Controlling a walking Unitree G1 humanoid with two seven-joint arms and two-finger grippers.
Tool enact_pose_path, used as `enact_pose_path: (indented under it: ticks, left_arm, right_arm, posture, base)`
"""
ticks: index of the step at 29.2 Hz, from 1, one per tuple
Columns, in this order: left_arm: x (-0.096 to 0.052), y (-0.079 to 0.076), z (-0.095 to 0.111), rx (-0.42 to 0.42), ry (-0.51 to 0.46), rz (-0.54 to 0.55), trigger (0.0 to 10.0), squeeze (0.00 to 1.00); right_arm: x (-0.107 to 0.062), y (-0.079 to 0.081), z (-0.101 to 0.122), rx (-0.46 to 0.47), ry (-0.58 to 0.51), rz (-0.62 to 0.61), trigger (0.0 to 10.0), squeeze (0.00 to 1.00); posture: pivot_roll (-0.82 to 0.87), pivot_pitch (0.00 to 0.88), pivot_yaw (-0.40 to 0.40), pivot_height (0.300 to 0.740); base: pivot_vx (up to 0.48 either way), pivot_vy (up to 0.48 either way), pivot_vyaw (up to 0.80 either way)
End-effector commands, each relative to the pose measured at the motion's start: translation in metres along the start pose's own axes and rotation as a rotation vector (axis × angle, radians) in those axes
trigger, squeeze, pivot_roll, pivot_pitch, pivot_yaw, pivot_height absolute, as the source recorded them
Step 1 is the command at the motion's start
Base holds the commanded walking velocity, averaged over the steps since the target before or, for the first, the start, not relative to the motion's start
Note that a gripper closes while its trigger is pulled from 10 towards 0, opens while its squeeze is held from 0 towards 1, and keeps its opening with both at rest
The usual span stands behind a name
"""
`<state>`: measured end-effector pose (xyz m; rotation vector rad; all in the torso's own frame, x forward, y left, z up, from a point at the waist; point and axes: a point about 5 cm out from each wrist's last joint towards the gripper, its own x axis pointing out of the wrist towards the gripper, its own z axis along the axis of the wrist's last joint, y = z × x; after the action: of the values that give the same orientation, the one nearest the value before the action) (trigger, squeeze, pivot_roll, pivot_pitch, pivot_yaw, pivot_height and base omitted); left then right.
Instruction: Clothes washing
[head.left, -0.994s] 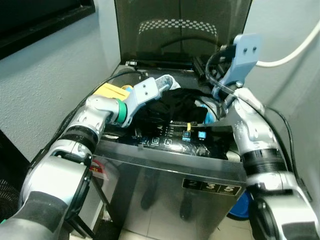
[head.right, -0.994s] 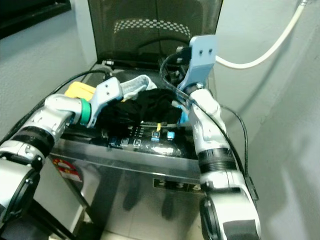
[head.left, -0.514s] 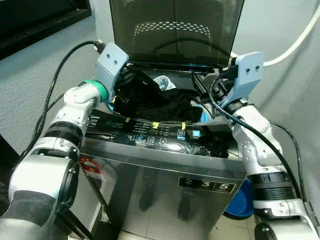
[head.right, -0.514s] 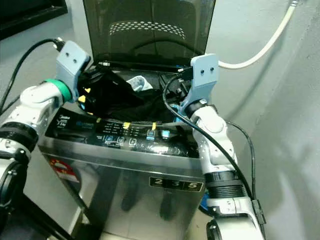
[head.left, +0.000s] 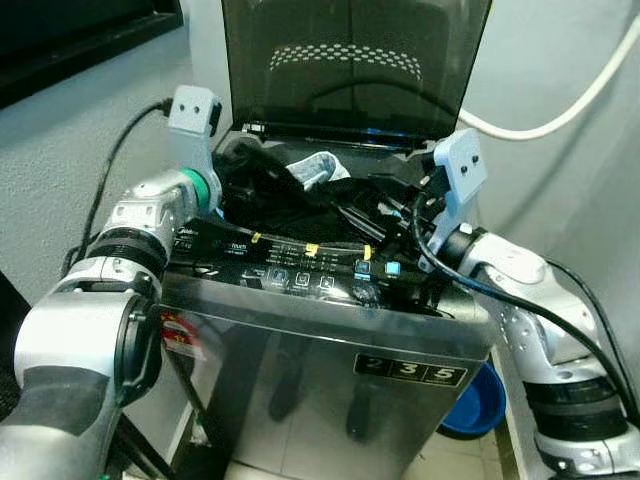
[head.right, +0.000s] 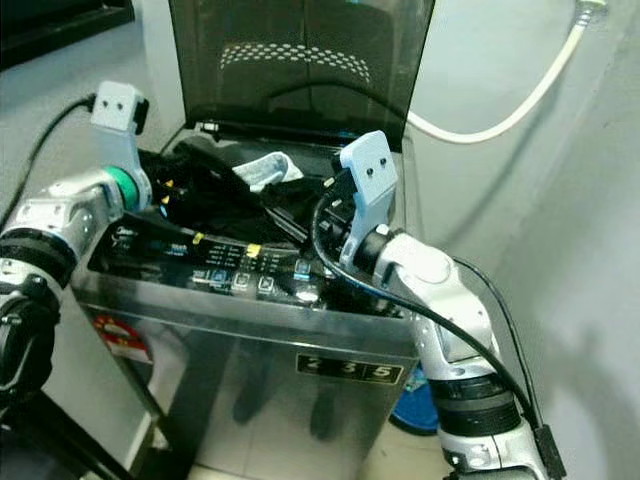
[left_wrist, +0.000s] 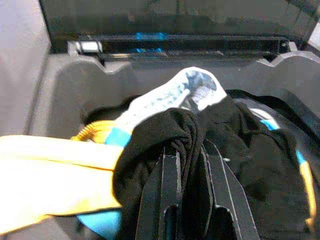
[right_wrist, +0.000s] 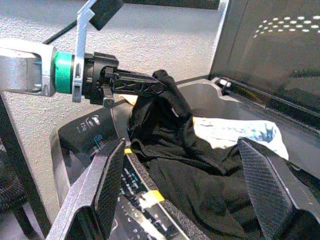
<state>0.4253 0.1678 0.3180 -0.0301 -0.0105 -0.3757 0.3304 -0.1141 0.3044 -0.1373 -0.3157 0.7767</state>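
The left hand (right_wrist: 150, 85), clamped on a fold of the black garment (head.left: 300, 205) at centre frame, has swung up toward the left edge of the open washing machine (head.left: 330, 310) since a moment ago, so loading looks underway, while the right hand (right_wrist: 185, 175) hangs wide beside it

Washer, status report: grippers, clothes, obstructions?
Left gripper shut on black garment, lifted over washer. Right gripper open, above control panel. White cloth in tub; lid up.
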Motion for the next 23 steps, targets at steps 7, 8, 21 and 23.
enact_pose_path:
  ticks: [7, 8, 21, 23]
  left_arm:
    - [0.011, -0.04, 0.001, 0.118, 0.103, -0.268, 10.0, 0.06]
    - [0.012, -0.047, -0.002, 0.139, 0.138, -0.322, 10.0, 0.06]
    - [0.012, -0.042, -0.006, 0.391, 0.191, -0.276, 10.0, 1.0]
    - [0.012, -0.042, -0.004, 0.376, 0.186, -0.281, 10.0, 1.0]
  right_arm:
    - [0.001, 0.009, 0.005, -0.002, 0.037, 0.048, 10.0, 0.0]
    - [0.0, 0.01, 0.005, -0.001, 0.046, 0.049, 10.0, 0.0]
    - [-0.004, 0.013, 0.0, 0.001, 0.084, 0.046, 10.0, 0.0]
    - [-0.003, 0.013, 0.0, 0.003, 0.083, 0.043, 10.0, 0.0]
  posture:
    - [0.05, 0.098, 0.042, 0.74]
    - [0.05, 0.098, 0.042, 0.74]
    - [0.05, 0.118, 0.052, 0.74]
    - [0.06, 0.119, 0.05, 0.74]
  base:
    - [0.0, 0.0, 0.0]
    - [0.0, 0.0, 0.0]
    - [0.0, 0.0, 0.0]
    - [0.0, 0.0, 0.0]
